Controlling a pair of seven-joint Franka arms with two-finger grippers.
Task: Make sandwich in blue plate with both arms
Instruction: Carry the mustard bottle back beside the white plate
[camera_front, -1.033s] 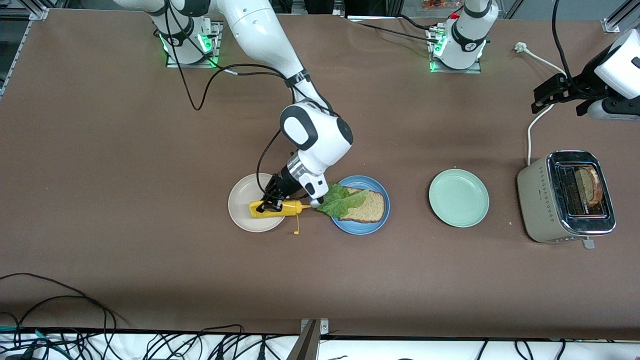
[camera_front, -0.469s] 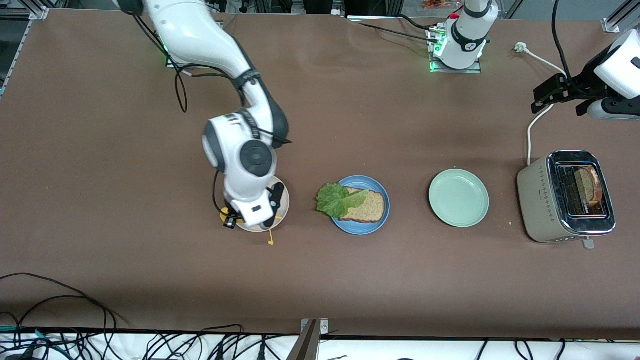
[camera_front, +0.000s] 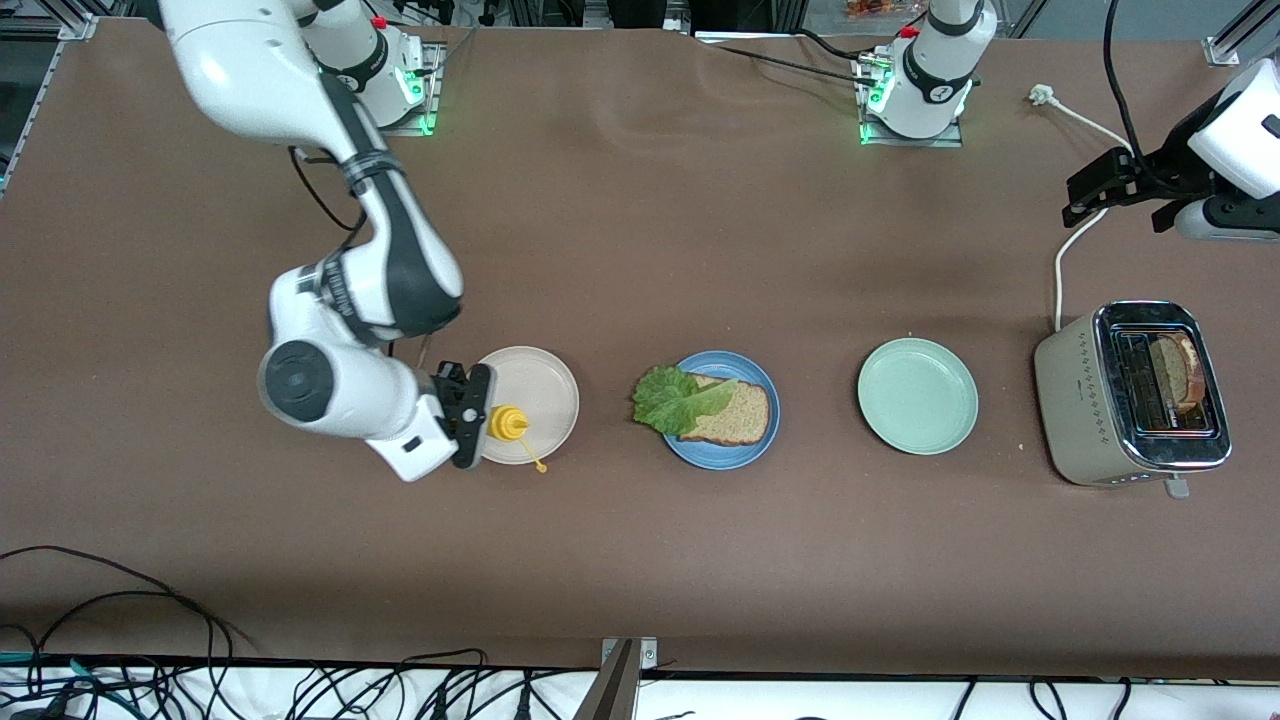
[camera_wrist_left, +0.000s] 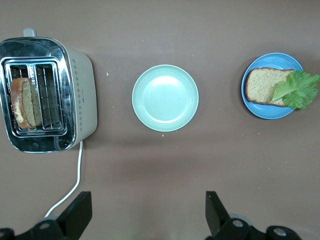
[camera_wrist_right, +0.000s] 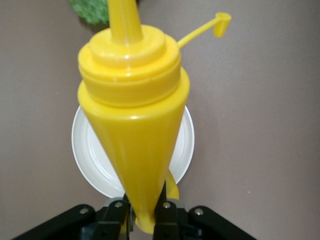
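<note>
The blue plate (camera_front: 720, 458) lies mid-table with one brown bread slice (camera_front: 742, 415) on it and a green lettuce leaf (camera_front: 676, 400) over the slice's end toward the right arm. My right gripper (camera_front: 478, 422) is shut on the base end of a yellow squeeze bottle (camera_front: 509, 424), over the edge of a beige-white plate (camera_front: 545, 385). In the right wrist view the fingers pinch the bottle (camera_wrist_right: 132, 115) above that plate (camera_wrist_right: 92, 150). My left gripper (camera_front: 1075, 200) hangs open and waits over the table by the toaster; between its fingers (camera_wrist_left: 80, 215) is only bare table. Its view shows the blue plate (camera_wrist_left: 272, 113).
A pale green plate (camera_front: 918, 396) sits between the blue plate and a silver toaster (camera_front: 1075, 400) at the left arm's end, with another bread slice (camera_front: 1170, 370) standing in a slot. The toaster's white cord (camera_front: 1062, 260) trails toward the arms' bases. Cables run along the front edge.
The right arm has swung from beside the blue plate toward its own end of the table, carrying the yellow bottle over the beige-white plate. The left arm has not moved.
</note>
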